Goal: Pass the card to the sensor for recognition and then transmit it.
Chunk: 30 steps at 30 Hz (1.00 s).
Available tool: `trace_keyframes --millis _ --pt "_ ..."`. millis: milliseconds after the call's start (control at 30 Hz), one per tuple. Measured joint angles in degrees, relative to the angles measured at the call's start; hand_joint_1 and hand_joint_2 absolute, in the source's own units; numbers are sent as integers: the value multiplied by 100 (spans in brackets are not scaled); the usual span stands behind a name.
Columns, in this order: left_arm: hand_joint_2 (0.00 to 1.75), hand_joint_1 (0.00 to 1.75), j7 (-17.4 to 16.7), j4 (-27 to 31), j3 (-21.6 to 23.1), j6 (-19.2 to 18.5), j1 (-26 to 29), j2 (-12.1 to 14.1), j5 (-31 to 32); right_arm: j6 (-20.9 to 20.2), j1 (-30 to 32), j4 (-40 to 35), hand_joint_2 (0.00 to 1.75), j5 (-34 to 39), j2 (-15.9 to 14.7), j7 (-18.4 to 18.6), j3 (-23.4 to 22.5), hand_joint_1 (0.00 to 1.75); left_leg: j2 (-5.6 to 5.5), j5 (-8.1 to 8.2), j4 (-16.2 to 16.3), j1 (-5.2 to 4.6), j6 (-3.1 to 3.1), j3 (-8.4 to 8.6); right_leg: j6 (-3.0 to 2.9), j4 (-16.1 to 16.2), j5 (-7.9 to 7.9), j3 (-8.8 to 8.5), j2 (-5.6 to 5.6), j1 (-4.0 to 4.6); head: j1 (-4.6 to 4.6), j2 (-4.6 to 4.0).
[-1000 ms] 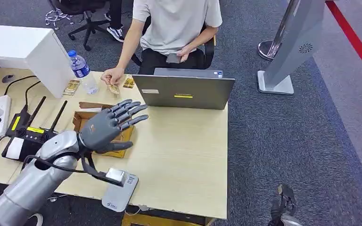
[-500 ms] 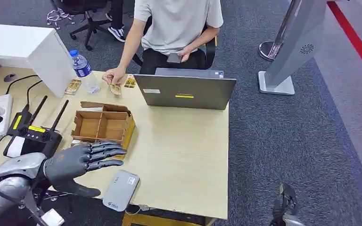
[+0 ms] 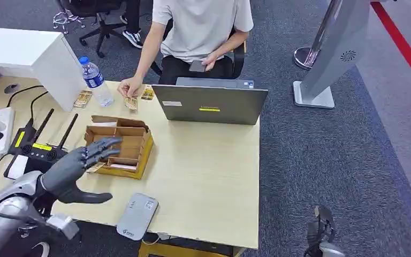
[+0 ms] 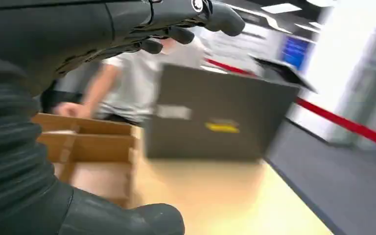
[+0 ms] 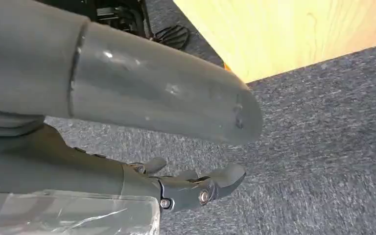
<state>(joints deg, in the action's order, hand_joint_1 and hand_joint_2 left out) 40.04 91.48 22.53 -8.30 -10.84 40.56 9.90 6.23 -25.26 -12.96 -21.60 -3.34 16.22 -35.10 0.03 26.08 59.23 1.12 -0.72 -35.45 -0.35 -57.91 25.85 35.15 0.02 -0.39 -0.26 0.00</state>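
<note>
pale wood tabletop (image 3: 208, 160) is seen from the head view, bearing a compartmented cardboard box (image 3: 119, 144), a grey laptop (image 3: 210, 103) with its lid back turned to the robot, and a flat grey sensor pad (image 3: 137, 216) at the near edge. left hand (image 3: 77, 167) is held just above the near-left side of the box, fingers (image 3: 103, 147) spread apart and extended over the box's left compartments, thumb stretched out toward the sensor pad; nothing is grasped in it. small tan cards (image 3: 130, 101) are laid on the far side of the table, under the hand of a seated person (image 3: 130, 85), beside a water bottle (image 3: 95, 81). a further tan slip (image 3: 96, 167) lies at the box's near-left corner, close under the fingers. a black router (image 3: 32, 151) with antennas sits at the left. right hand (image 5: 196, 188) hangs beside the table over grey carpet (image 3: 326, 155), fingers extended, holding nothing.
</note>
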Motion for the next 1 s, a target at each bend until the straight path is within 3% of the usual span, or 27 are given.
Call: trace_keyframes --millis 67,200,267,367,567,700,800,933,1000 --pt "175 0 -2 -697 -378 110 -261 -484 81 24 5 0 0 -11 0 61 -9 0 -1 -5 1 0 2 -1 4 0 -5 0 -1 0 -2 0" --pt "175 0 -59 -2711 -1848 872 -1167 -1355 -84 129 -26 0 0 -177 50 212 -13 0 4 -16 0 8 -10 -5 -11 -6 -24 1 8 6 7 0" --pt "175 0 -39 -3499 -2584 1174 -1532 -1589 -326 166 -47 -2 0 -236 85 247 -13 0 15 -17 0 6 -12 0 -13 -7 -26 4 19 5 -4 0" --pt "175 0 -24 -4380 -3463 1305 -1844 -1814 -677 205 -96 -2 0 -308 129 288 -13 0 14 -17 0 7 -13 -1 -14 -7 -24 5 19 6 -2 0" --pt "175 0 -11 -5431 -4933 1316 -2004 -1907 -1601 225 -224 -2 0 -420 188 395 -13 0 17 -16 -2 7 -14 -6 -12 -6 -22 10 22 6 -2 0" --pt "175 0 -77 -6080 -5952 1261 -2016 -1756 -2303 251 -311 -2 0 -485 219 481 -13 0 16 -15 -4 7 -15 -8 -12 -6 -21 11 21 6 4 0" --pt "175 0 -411 -6551 -6763 1261 -1934 -1553 -2950 289 -384 -2 0 -514 262 553 -13 0 18 -15 -5 7 -15 -7 -13 -5 -20 12 23 6 0 0" --pt "175 0 -531 -6866 -7316 1250 -1757 -1396 -3108 310 -437 -2 0 -516 291 586 -13 0 1 -15 -4 8 -15 -13 -12 -5 -15 10 3 6 6 0" --pt "175 0 -706 -7009 -7575 1454 -1689 -1332 -3301 317 -488 -2 0 -538 315 608 -13 0 1 -15 -6 7 -15 -17 -12 -6 -15 5 3 5 7 0"
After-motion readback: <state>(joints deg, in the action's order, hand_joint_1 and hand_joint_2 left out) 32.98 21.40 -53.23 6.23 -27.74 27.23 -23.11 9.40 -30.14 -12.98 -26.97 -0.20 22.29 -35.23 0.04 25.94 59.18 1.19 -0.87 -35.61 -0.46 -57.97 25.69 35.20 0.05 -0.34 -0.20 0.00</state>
